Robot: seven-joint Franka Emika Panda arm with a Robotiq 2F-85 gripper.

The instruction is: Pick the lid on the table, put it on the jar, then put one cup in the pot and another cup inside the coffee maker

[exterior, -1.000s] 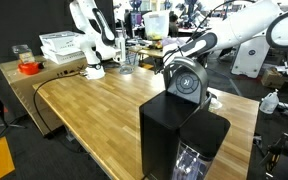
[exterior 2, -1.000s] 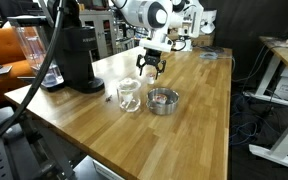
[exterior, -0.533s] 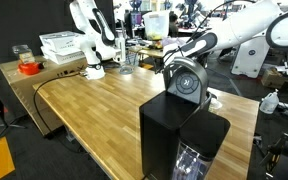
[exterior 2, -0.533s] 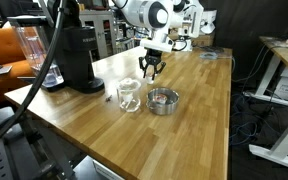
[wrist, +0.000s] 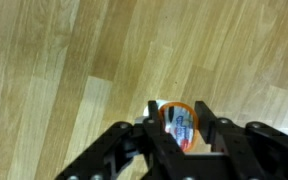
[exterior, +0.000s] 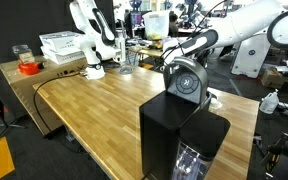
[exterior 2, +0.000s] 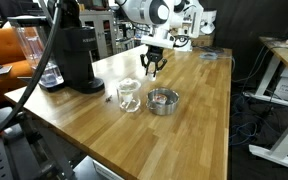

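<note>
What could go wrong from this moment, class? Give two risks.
1. The end effector pinches a small orange-rimmed cup only near its rim, so it might slip and fall onto the table.
2. The glass jar and metal pot stand close together, so a misplaced drop could hit the jar instead of the pot.

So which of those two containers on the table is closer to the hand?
The metal pot, right of the clear glass jar. The hand hangs behind the pot's left rim; the jar sits further left.
</note>
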